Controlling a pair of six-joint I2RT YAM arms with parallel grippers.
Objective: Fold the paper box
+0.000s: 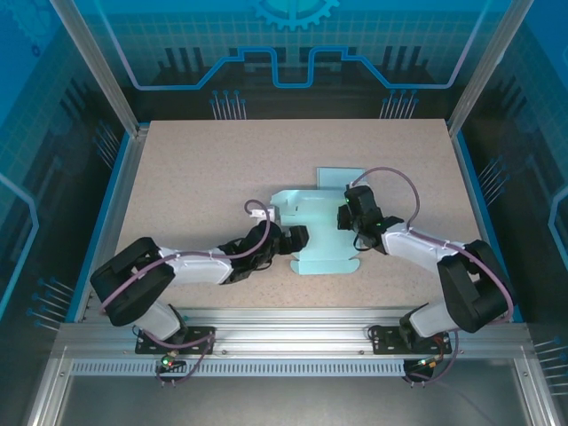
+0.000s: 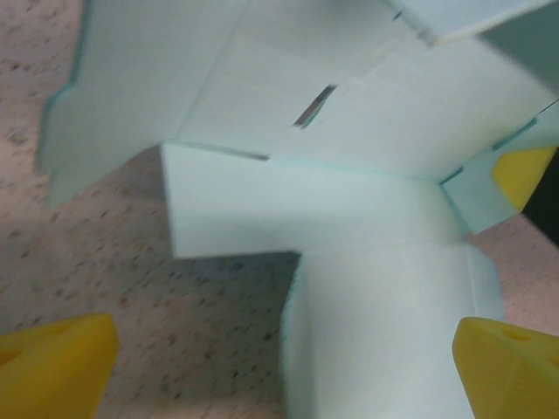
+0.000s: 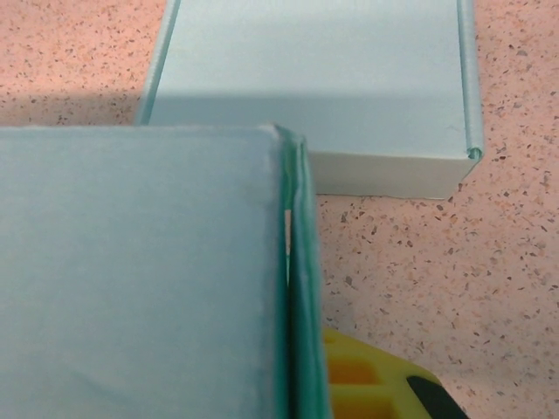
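My right claw [image 1: 344,216] pinches the pale green paper box [image 1: 312,232] at three o'clock, steadying it for folding; left claw [image 1: 298,240] gapes wide.

speckled pinkish-beige surface [image 1: 195,177], matte, with the same granite-like fleck up close. a thin blue rim [image 1: 118,191] runs along its left and right sides. a silver aluminium rail [image 1: 293,324] crosses the near edge, with a slotted strip [image 1: 266,366] just below it. angled aluminium posts [image 1: 93,62] rise at the far corners. the back panel [image 1: 293,53] is printed with blue circuit lines, gear emblem [image 1: 295,11] at top centre.
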